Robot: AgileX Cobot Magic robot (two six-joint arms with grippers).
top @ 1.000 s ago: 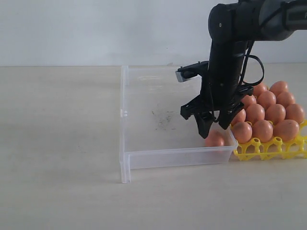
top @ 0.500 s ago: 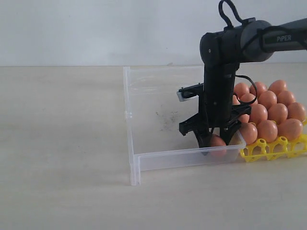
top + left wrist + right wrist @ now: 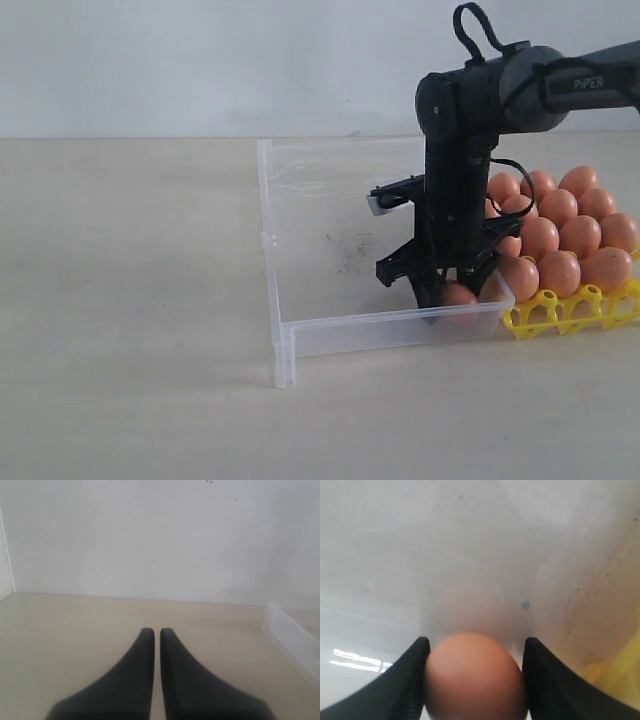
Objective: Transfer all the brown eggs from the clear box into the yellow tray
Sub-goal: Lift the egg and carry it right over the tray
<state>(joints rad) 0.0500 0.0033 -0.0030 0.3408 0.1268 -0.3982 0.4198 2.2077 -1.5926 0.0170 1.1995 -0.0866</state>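
Note:
One brown egg [image 3: 458,296] lies in the near right corner of the clear box [image 3: 380,330]. My right gripper [image 3: 452,301] reaches straight down into that corner with a black finger on each side of the egg. In the right wrist view the egg [image 3: 475,675] fills the gap of the right gripper [image 3: 477,641], and both fingers rest against it. The yellow tray [image 3: 560,311] stands against the box's right side, filled with several brown eggs [image 3: 560,235]. In the left wrist view my left gripper [image 3: 153,630] is shut and empty over bare table; it is out of the exterior view.
The box floor carries dark scuff marks [image 3: 347,250]. One corner of the clear box [image 3: 290,635] shows in the left wrist view. A white wall [image 3: 200,60] runs along the far edge of the table. The right arm [image 3: 470,100] hangs over the box's right half.
My right gripper has come down from above the egg into the box corner, and its fingers have drawn in against the egg. The box has shifted slightly to the right.

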